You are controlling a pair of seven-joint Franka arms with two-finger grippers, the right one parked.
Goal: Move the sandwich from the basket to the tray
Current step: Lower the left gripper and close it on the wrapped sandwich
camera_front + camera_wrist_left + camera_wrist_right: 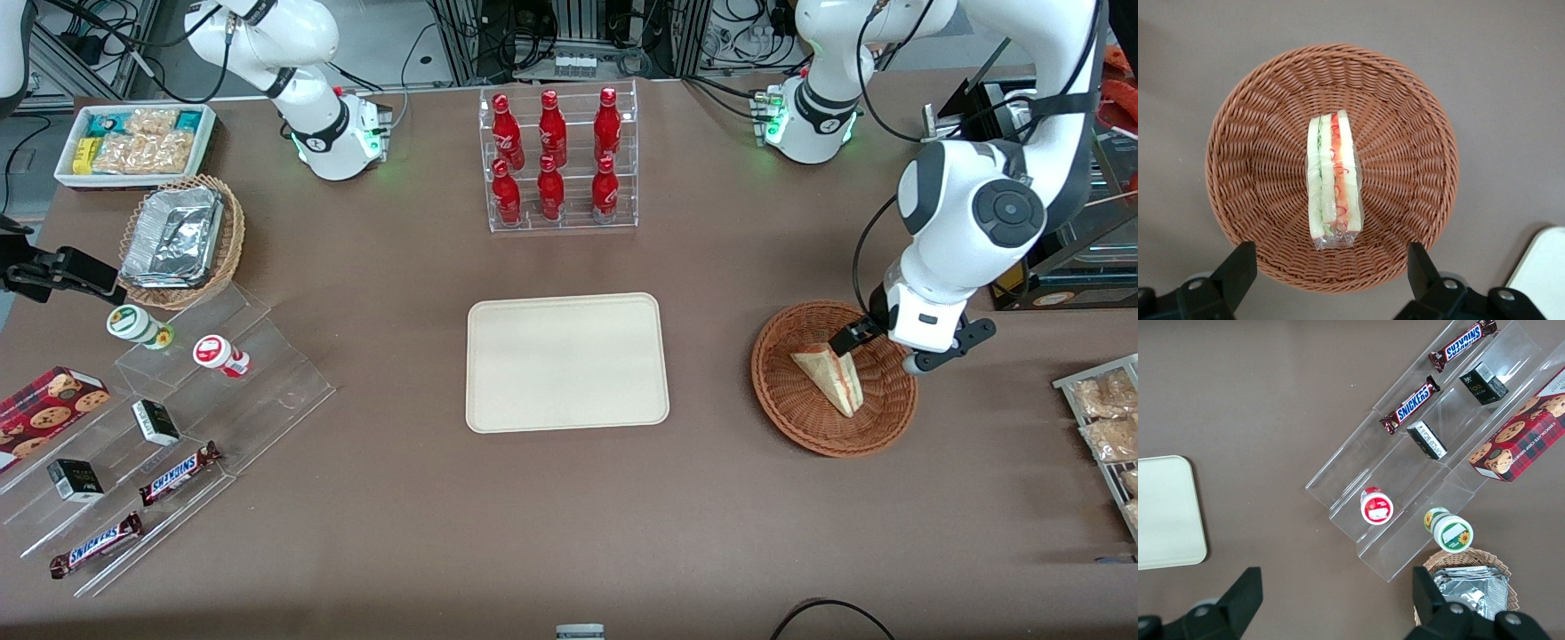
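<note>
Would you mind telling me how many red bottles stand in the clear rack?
6: three on the upper step, three on the lower. The gripper hangs open over the brown wicker basket.

Six red bottles (556, 158) stand in a clear rack; chocolate bars (180, 472) lie on clear steps (187, 418) beside a cookie box (49, 404).
</note>
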